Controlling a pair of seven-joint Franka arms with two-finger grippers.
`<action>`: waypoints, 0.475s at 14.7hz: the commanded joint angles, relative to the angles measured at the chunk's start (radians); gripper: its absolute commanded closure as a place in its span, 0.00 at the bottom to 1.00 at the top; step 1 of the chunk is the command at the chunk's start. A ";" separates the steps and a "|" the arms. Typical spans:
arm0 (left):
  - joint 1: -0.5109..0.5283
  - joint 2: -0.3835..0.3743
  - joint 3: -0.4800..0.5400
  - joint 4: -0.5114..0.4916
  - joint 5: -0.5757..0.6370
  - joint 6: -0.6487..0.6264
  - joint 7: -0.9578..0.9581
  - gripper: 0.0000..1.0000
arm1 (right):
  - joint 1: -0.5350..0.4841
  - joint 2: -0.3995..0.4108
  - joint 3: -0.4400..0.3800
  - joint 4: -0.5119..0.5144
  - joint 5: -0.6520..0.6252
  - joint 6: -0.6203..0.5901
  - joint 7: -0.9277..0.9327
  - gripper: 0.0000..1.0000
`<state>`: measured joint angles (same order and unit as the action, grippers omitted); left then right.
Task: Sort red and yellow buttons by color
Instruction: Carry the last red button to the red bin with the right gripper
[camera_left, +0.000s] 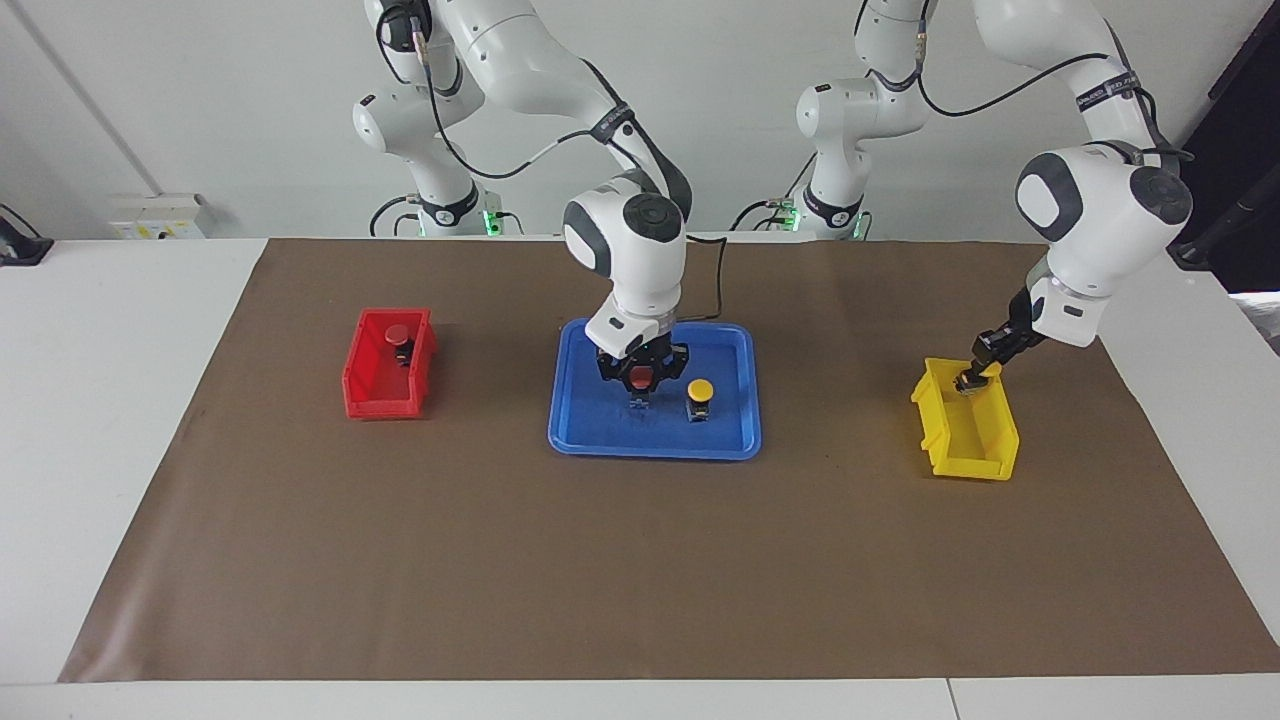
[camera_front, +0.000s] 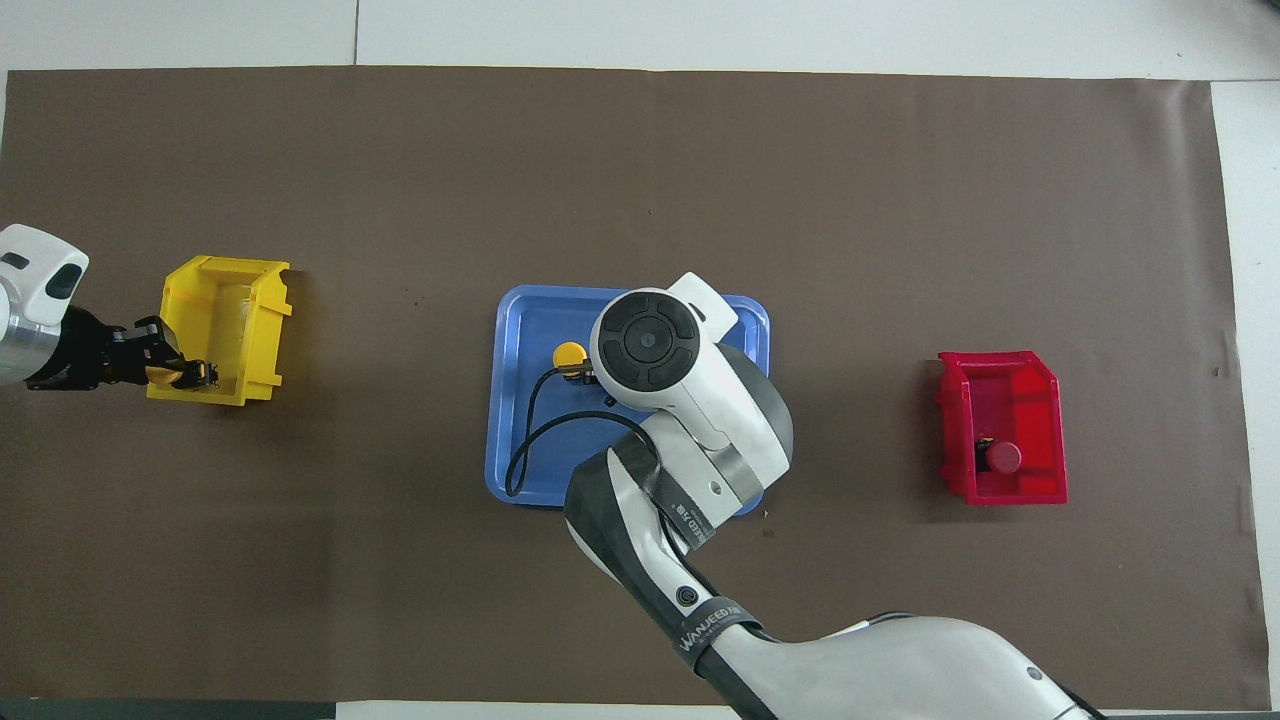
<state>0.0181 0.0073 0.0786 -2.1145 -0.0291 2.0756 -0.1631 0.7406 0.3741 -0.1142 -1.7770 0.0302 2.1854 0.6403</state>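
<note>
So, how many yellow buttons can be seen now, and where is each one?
2. One yellow button stands on the blue tray, beside the red one. The other yellow button is held in the left pincer over the yellow bin.

Robot lab: two white arms (camera_left: 520, 70), bare wall, brown mat (camera_left: 640, 560).

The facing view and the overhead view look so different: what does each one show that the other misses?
Only the facing view shows the right claw shut on a red button in the blue tray; from overhead the right arm covers both. Only the overhead view looks straight down into the yellow bin, where no button lies on the floor that shows. Both show the left claw, shut on a yellow button over that bin's edge, another yellow button standing in the tray, and a red button in the red bin.
</note>
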 joint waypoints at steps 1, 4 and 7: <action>-0.006 -0.024 0.000 -0.031 0.017 0.038 -0.045 0.99 | -0.058 -0.085 0.002 0.019 0.019 -0.102 -0.066 0.82; -0.030 -0.024 0.000 -0.032 0.017 0.046 -0.078 0.99 | -0.225 -0.220 -0.004 0.004 0.017 -0.244 -0.284 0.82; -0.063 -0.003 0.000 -0.032 0.017 0.080 -0.104 0.99 | -0.392 -0.355 -0.005 -0.115 0.011 -0.323 -0.558 0.81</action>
<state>-0.0205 0.0097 0.0740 -2.1197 -0.0291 2.1115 -0.2327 0.4386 0.1230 -0.1322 -1.7652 0.0318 1.8593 0.2212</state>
